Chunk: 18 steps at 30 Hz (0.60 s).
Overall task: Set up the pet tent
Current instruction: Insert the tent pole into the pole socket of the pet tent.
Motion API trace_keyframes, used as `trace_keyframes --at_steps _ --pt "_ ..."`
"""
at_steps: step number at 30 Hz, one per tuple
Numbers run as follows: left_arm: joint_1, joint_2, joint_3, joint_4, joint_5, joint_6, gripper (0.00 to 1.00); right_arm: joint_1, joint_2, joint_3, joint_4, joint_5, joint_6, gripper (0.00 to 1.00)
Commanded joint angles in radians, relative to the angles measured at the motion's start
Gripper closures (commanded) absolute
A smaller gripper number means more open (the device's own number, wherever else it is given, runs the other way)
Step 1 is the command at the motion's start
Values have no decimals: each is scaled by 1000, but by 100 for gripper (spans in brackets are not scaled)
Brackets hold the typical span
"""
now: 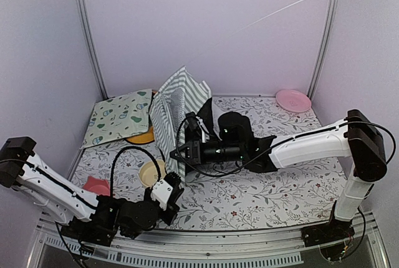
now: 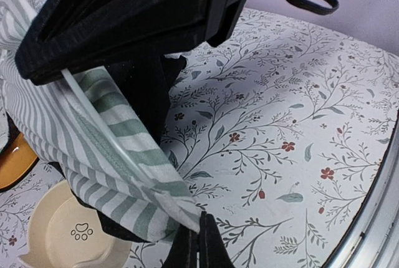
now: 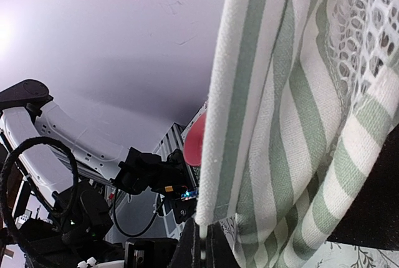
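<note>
The pet tent (image 1: pixel 176 107), grey-green and white striped fabric, stands half collapsed at the left of the table's middle. A thin white pole (image 1: pixel 280 6) runs from it up to the top right. My left gripper (image 1: pixel 177 179) is shut on a bottom corner of the tent fabric (image 2: pixel 156 199), low over the table; its fingertips (image 2: pixel 201 234) pinch the hem. My right gripper (image 1: pixel 177 154) reaches left and is shut on the end of a white pole (image 3: pixel 204 229) where it leaves a striped sleeve (image 3: pixel 249 93). That pole also shows in the left wrist view (image 2: pixel 87 103). Lace (image 3: pixel 368 19) shows at the upper right.
A cream printed mat (image 1: pixel 118 115) lies at back left over an orange bowl (image 1: pixel 142 136). A cream paw-print bowl (image 1: pixel 151 171) sits beside my left gripper. A red dish (image 1: pixel 96 185) is at front left and a pink plate (image 1: pixel 293 100) at back right.
</note>
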Motion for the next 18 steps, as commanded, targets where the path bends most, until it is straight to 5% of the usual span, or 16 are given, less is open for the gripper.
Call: trace_keyframes --at_steps 1,18 --pt "-64 12 -10 -14 195 -2 100 -82 -51 14 214 189 3 100" --pt "-62 11 -14 -14 195 -9 100 -80 -31 -38 269 217 24 100"
